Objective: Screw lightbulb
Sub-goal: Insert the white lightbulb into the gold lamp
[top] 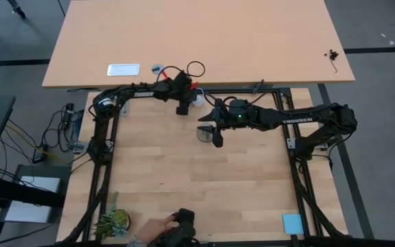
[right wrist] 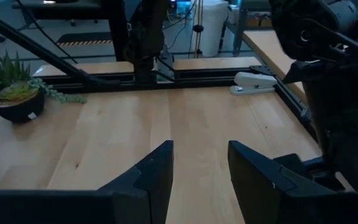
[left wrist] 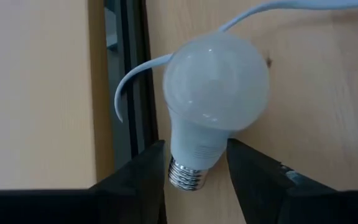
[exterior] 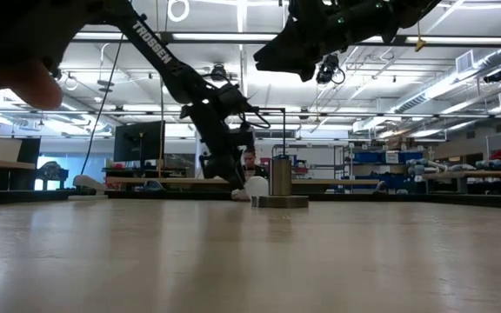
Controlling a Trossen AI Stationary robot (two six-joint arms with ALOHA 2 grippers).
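Observation:
The white lightbulb (left wrist: 216, 87) lies on its side on the wooden table near the far edge, and also shows in the low view (exterior: 257, 185). My left gripper (left wrist: 196, 168) is low at the table and open, with one finger on each side of the bulb's neck. The grey socket (exterior: 283, 181) stands upright on its base just to the right of the bulb, and its white cord (left wrist: 135, 74) runs past the bulb. My right gripper (right wrist: 201, 168) is open and empty, raised high above the socket (top: 204, 133). My left gripper's fingers (left wrist: 154, 168) stand on either side of the bulb's neck (left wrist: 194, 146), just above the screw end, coming in at a slant from above. Whether they touch the neck cannot be told. The bulb rests on the table.
A person's hand holds a dark device (top: 177, 225) at the near edge. A potted plant (top: 113, 221) stands at the near left and a blue square (top: 292, 223) lies at the near right. A white stapler (right wrist: 253, 81) lies by the dark frame rail. A second table (top: 204, 41) stands beyond.

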